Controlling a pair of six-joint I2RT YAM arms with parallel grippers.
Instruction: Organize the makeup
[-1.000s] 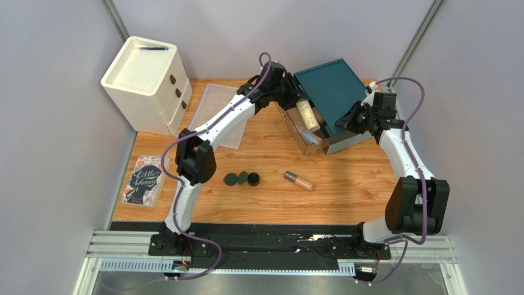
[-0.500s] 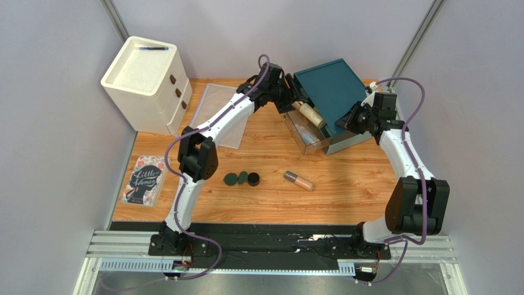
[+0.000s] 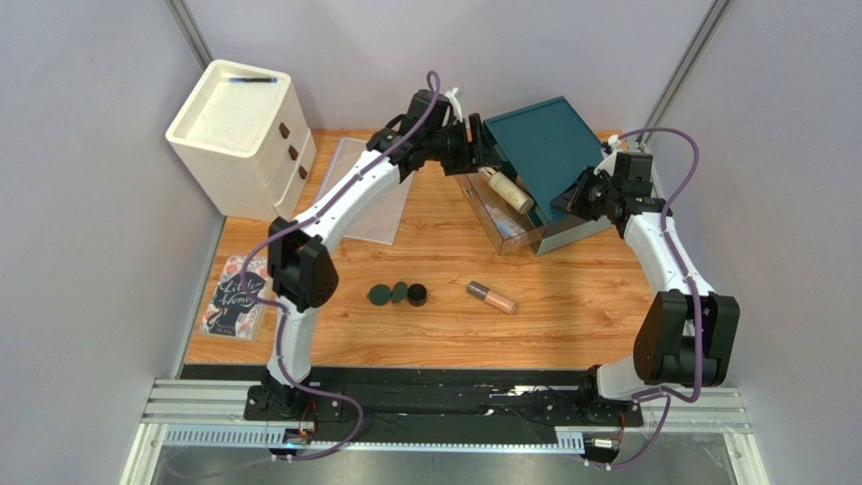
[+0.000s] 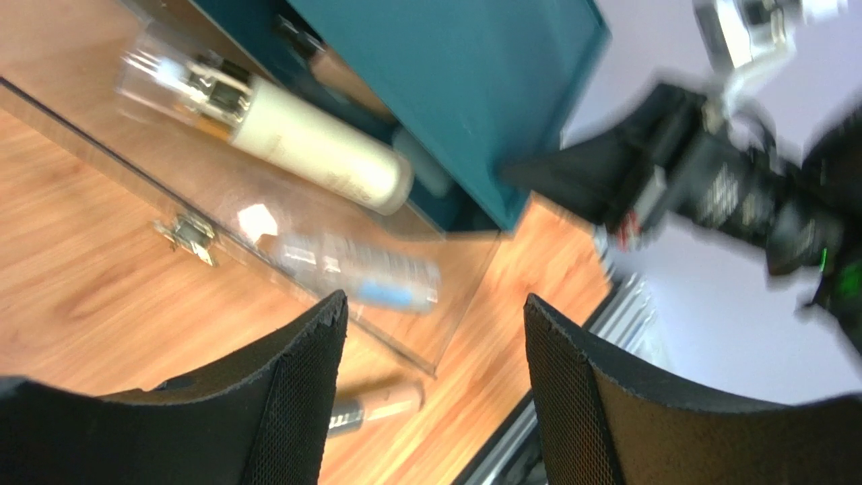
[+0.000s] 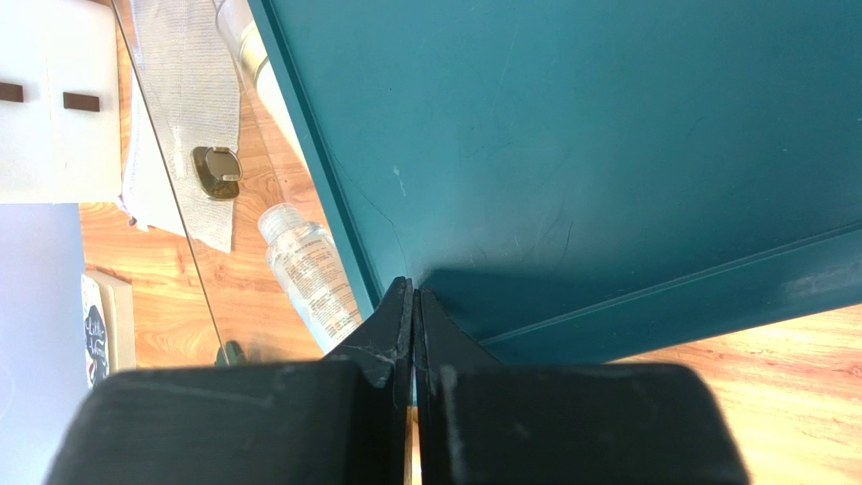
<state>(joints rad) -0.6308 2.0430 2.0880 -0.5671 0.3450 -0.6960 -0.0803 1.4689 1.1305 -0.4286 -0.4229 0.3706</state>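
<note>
The left gripper [image 4: 435, 308] has opened and drawn back from the cream cylindrical bottle [image 3: 509, 190], which lies slanted inside the clear plastic box [image 3: 482, 214]. The right gripper [image 5: 413, 288] stays closed against the teal lid [image 5: 607, 152].

A wooden desk [image 3: 567, 313] is seen, with its planks run from left to right. At its far left corner a white drawer unit [image 3: 243, 126] is set, and just beside it a clear zip pouch [image 3: 349, 192] is laid flat. An illustrated book [image 3: 235, 296] is placed at the left edge, nearer the front. Three dark round compacts [image 3: 398, 294] are lined up in a close row near the middle, and a pinkish-beige tube [image 3: 492, 297] is laid apart to their right. A clear box [image 3: 506, 230] is stood at the far right.
</note>
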